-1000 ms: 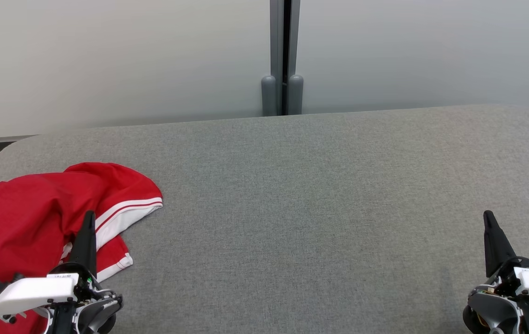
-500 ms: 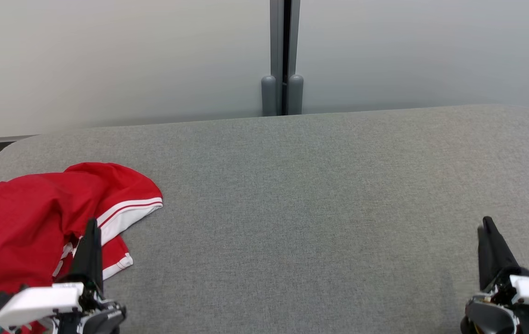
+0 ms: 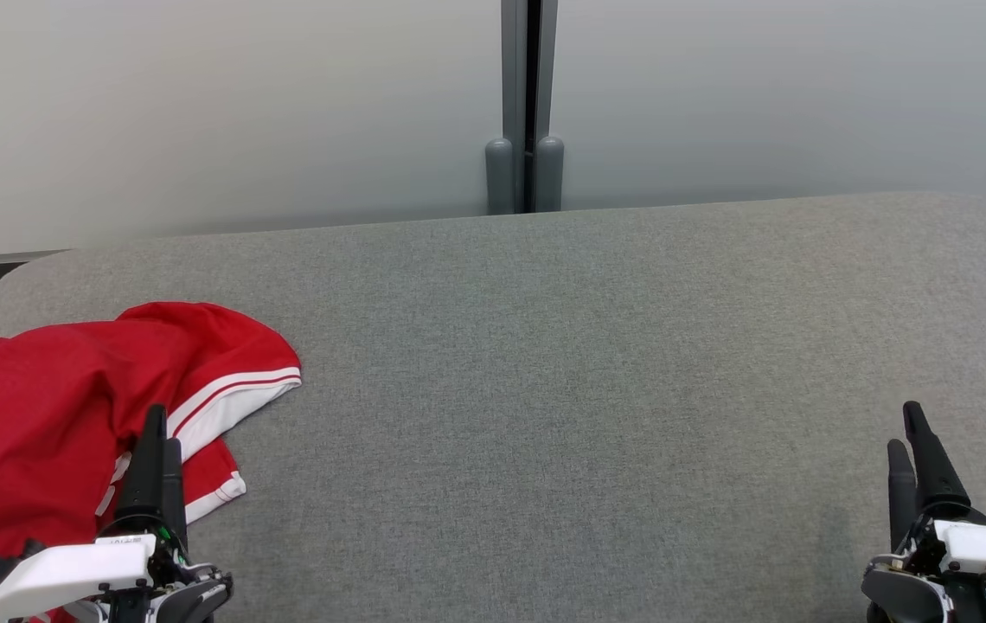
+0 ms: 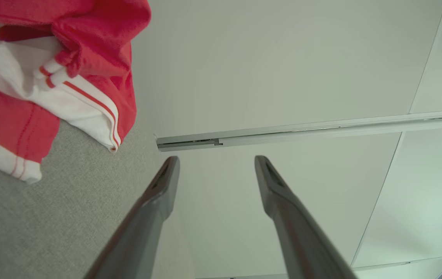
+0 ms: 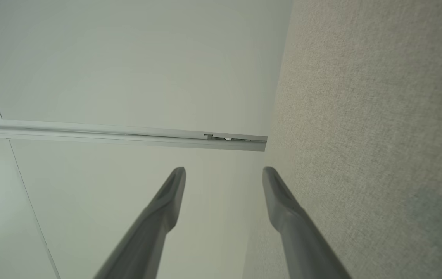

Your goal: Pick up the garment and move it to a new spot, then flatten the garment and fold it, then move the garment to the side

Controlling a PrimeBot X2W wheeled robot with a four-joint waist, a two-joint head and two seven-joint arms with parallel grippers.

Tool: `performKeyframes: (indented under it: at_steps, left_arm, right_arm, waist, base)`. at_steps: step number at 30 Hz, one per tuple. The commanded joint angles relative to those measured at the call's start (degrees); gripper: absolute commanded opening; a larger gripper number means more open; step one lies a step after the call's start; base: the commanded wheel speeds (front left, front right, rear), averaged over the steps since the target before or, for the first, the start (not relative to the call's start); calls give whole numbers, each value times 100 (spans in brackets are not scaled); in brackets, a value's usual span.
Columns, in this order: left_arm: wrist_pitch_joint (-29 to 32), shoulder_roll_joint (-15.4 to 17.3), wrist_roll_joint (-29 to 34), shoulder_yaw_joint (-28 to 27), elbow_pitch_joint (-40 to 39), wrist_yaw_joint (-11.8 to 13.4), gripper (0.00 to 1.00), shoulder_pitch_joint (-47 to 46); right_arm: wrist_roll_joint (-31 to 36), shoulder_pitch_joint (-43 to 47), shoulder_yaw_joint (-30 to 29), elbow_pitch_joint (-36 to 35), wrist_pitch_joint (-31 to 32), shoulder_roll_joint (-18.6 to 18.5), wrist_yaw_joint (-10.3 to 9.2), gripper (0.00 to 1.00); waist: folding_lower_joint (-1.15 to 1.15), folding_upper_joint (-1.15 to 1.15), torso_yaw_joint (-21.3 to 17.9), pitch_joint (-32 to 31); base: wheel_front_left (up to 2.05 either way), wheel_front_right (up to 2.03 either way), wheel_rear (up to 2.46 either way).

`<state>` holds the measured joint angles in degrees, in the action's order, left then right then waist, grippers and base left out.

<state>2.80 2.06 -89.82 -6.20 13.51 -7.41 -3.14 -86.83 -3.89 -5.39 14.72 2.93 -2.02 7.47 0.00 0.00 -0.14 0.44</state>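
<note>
Head view: both grippers have just gone from pinched shut to spread. The left gripper [image 3: 163, 428] at lower left has its fingers parted and grasps nothing, its tips in front of the white-striped hem of the red garment [image 3: 35, 407]. The garment lies crumpled at the left edge of the grey upholstered seat [image 3: 545, 389], partly cut off by the frame. The right gripper [image 3: 902, 426] at lower right is also released and empty over bare upholstery, well apart from the garment. This reads as getting ready for the first grasp; the pick-up is not yet begun, and flattening, folding and moving aside are all left. The garment sits loose on the seat, not in any bin or basket. Left wrist view: the fingers are wide apart with pale wall between them, and the garment [image 4: 89, 42] bunches at upper left, clear of both fingers. Right wrist view: the fingers are spread and empty, seat fabric to the right, wall panel to the left.
</note>
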Motion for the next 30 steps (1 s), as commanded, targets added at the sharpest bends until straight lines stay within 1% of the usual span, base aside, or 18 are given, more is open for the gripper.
performKeyframes:
  at_steps: [1, 5, 10, 11, 15, 22, 26, 29, 30]
  left_arm:
    - [-42, 48, 76, -32, -133, -3, 100, -145]
    - [-144, 51, 234, -98, -203, -3, 100, -166]
    - [-265, 54, 583, -293, -325, -4, 100, -222]
    - [-511, 62, 1412, -334, -748, -5, 100, -342]
    - [-594, 64, 1870, -304, -999, -5, 100, -354]
    - [-732, 68, 2823, -69, -1317, -5, 100, -318]
    - [-806, 69, 3351, 105, -1396, 22, 100, -267]
    - [-860, 71, 3809, 271, -1486, 58, 100, -242]
    - [-860, 71, 3809, 271, -1486, 58, 100, -242]
  right_arm:
    - [129, -171, -16, -125, -54, -51, 1, 100]
    - [590, -219, -52, -241, -157, -55, 2, 100]
    - [1372, -287, -73, -422, -281, -59, 2, 100]
    - [3386, -439, 75, -1259, -527, -71, 2, 100]
    - [3966, -447, 175, -1440, -611, -73, 2, 100]
    - [4805, -405, 345, -1535, -746, -102, 2, 100]
    - [5334, -325, 466, -1344, -825, -169, 2, 100]
    - [5620, -341, 509, -1352, -878, -156, 2, 100]
    - [5620, -341, 509, -1352, -878, -156, 2, 100]
  waist:
    - [0, 0, 0, 1]
    - [0, 0, 0, 8]
    - [0, 0, 0, 21]
    - [0, 0, 13, 67]
    - [0, 0, 15, 87]
    - [0, 0, 13, 113]
    - [0, 0, 6, 119]
    - [0, 0, -2, 130]
    - [0, 0, -2, 130]
  base:
    - [0, 0, 0]
    - [0, 0, 0]
    - [0, 0, 0]
    - [0, 0, 0]
    - [0, 0, 0]
    - [0, 0, 0]
    - [0, 0, 0]
    - [0, 0, 0]
    - [0, 0, 0]
